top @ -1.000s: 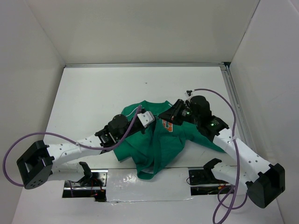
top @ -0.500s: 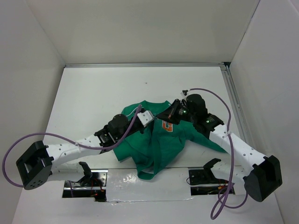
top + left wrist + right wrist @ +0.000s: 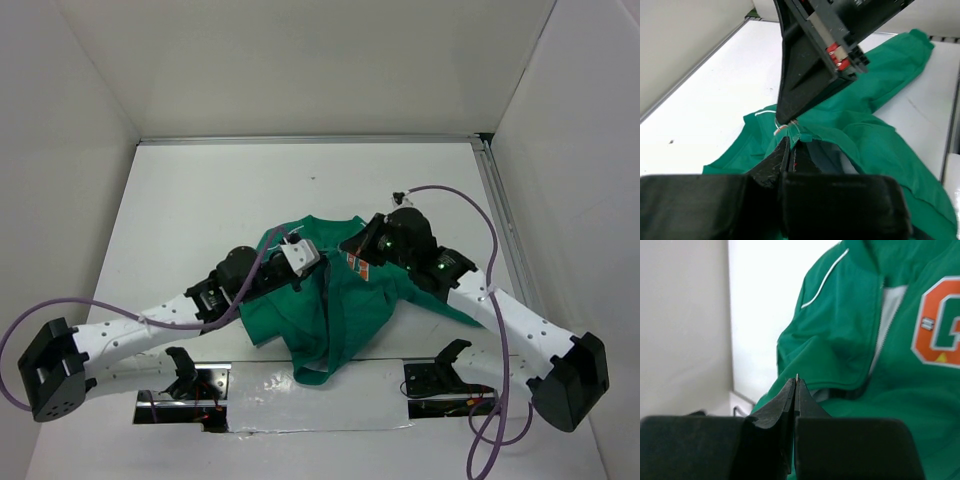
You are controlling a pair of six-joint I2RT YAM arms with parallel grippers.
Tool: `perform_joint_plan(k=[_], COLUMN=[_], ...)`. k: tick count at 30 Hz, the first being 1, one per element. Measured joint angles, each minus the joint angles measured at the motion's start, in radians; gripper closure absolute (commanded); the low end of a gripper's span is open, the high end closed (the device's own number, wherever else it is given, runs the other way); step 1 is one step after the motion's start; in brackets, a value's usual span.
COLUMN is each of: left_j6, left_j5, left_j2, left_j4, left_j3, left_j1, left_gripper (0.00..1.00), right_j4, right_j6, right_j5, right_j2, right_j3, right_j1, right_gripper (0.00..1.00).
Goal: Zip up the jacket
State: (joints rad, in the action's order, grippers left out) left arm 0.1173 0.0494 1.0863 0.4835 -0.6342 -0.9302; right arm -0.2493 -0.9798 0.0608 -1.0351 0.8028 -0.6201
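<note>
jacket (image 3: 345, 320) lies bunched on the counter (image 3: 200, 200), G patch (image 3: 360, 266) up, front open. At its far part, left jaws clenched on fabric by the zip edge, right jaws clenched tip-to-tip beside them; pull caught? can't tell. Left should hold cloth taut, right draw straight along the teeth, slowly.

Bare surface (image 3: 200, 200) lies open behind and to both sides of the jacket (image 3: 340, 310), but above its collar the left hand (image 3: 789, 144) and right hand (image 3: 795, 382) meet almost tip to tip, crowding that spot, and white walls (image 3: 70, 120) close three sides.
</note>
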Motion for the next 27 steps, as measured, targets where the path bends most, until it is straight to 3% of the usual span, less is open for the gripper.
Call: perform_joint_plan(k=[5, 10, 22, 27], left_j6=[-0.026, -0.042, -0.074, -0.106], left_j5=[0.032, 0.042, -0.002, -0.063], left_j2=[-0.057, -0.121, -0.268, -0.289], left_j4=[-0.047, -0.089, -0.167, -0.22], left_j3=[0.0, -0.001, 0.031, 0.091], left_j1=[0.003, 0.007, 0.009, 0.026], left_gripper=[1.0, 1.0, 1.0, 1.0], right_j4=[-0.021, -0.029, -0.034, -0.123], right_j6=[0.042, 0.082, 0.192, 0.243], right_j5=[-0.166, -0.302, -0.494, -0.367], right_j2=[-0.043, -0.216, -0.719, -0.894], right_j3=[0.058, 0.157, 0.556, 0.759], right_j1=[-0.035, -0.011, 0.373, 0.445], right_gripper=[1.0, 1.0, 1.0, 1.0])
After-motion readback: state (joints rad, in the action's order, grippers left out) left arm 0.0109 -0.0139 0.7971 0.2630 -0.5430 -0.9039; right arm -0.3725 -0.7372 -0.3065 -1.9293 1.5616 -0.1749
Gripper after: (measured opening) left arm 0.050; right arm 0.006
